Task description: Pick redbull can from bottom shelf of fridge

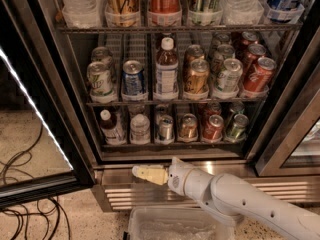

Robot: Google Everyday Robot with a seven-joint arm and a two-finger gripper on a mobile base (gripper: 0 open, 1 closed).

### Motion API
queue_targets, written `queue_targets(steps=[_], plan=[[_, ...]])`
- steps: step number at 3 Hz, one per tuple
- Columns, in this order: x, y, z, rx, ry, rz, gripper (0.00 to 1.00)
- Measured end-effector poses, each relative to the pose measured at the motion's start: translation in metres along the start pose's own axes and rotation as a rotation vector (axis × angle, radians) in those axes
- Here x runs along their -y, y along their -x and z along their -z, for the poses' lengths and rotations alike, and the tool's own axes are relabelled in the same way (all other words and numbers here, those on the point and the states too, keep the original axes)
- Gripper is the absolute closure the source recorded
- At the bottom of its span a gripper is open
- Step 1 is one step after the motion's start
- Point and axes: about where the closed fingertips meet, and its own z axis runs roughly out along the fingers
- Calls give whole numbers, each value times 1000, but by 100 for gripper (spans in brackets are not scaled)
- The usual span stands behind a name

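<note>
Approach step: my gripper (139,172) sits bottom centre, under the bottom shelf (170,145), grip state unreadable; next, rise to the redbull can (165,128).

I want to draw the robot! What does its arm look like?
The arm is smooth, white and rounded, like fat tubes joined together, with tiny dark dots. Its end effector, in front of the steel base grille, is pale yellow.
</note>
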Motion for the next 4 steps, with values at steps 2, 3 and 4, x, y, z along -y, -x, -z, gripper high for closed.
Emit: queue_targets(steps=[2,3,4], plan=[[16,13,-22,55,-51,63,0],[28,25,-23,128,-141,139,0],[39,34,-19,187,-207,187,0]])
